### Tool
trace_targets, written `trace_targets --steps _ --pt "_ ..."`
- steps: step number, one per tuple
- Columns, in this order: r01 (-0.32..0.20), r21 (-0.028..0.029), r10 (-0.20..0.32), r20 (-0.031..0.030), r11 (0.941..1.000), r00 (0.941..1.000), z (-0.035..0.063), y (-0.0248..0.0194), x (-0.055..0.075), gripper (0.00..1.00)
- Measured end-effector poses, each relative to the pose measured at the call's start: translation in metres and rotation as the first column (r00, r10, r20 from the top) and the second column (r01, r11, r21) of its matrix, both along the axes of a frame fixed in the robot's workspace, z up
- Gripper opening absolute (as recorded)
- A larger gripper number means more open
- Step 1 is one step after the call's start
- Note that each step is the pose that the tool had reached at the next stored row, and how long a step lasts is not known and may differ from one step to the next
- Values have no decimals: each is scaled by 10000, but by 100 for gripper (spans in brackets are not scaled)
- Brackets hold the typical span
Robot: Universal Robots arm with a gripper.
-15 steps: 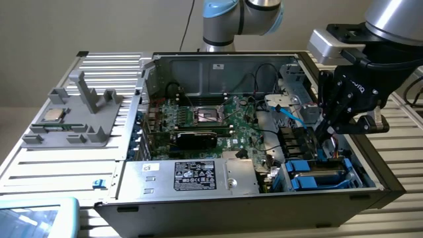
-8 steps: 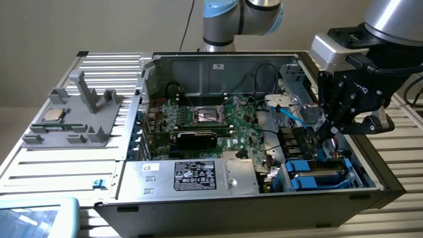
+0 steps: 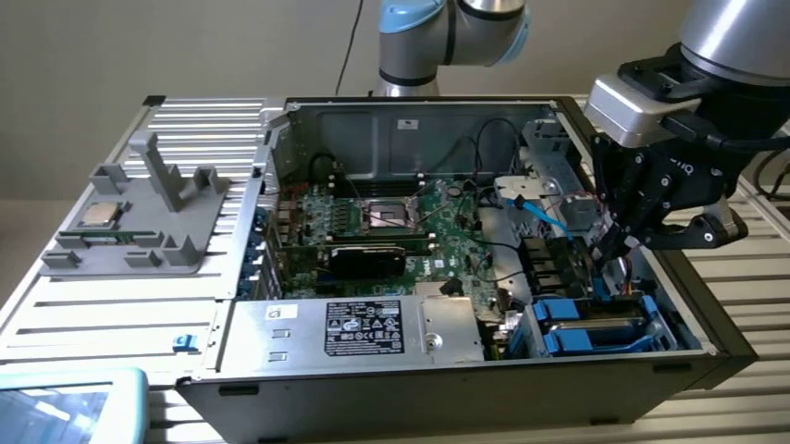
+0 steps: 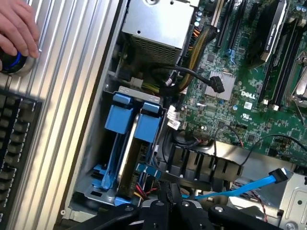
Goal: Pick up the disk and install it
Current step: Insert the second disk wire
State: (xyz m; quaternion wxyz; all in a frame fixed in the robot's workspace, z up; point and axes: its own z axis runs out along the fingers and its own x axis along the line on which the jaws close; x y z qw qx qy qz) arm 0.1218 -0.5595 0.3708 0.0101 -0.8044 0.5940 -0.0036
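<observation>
In the wrist view we look past the gripper (image 4: 170, 203), its black fingers drawn together with nothing between them. Just beyond sits the drive cage (image 4: 84, 184), and in it the disk (image 4: 128, 151) stands on edge between blue rails (image 4: 118, 119), already in its bay. Further on we see the green motherboard (image 4: 240, 81), a blue cable (image 4: 240, 189) and the power supply (image 4: 158, 24). Off the case a hand (image 4: 17, 26) rests on a round knob (image 4: 12, 62) beside a keyboard (image 4: 17, 134).

The exterior view shows the whole open case (image 3: 691, 305), with the gripper (image 3: 611, 252) hanging above its cage corner at that view's right. A grey fixture (image 3: 148, 213) at that view's left holds a square chip (image 3: 99, 215).
</observation>
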Motion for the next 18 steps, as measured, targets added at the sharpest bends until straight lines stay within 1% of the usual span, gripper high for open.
trace_targets --steps 2,4,6,8,10,13,16,18 --pt "-376 6 376 23 9993 9993 0 0 0 11" --pt "-735 11 735 36 9973 9973 0 0 -1 11" --pt "-1093 12 1093 41 9940 9940 0 -1 -1 11" --pt "-1449 16 1449 41 9894 9894 0 -1 -1 11" --pt "-1808 20 1808 42 9835 9835 0 -1 -1 11" --pt "-2348 28 2348 44 9720 9720 0 -1 -1 11" --pt "-2873 46 2873 49 9578 9578 0 -1 -1 11" --pt "-3196 73 3195 58 9475 9476 0 -1 -1 11"
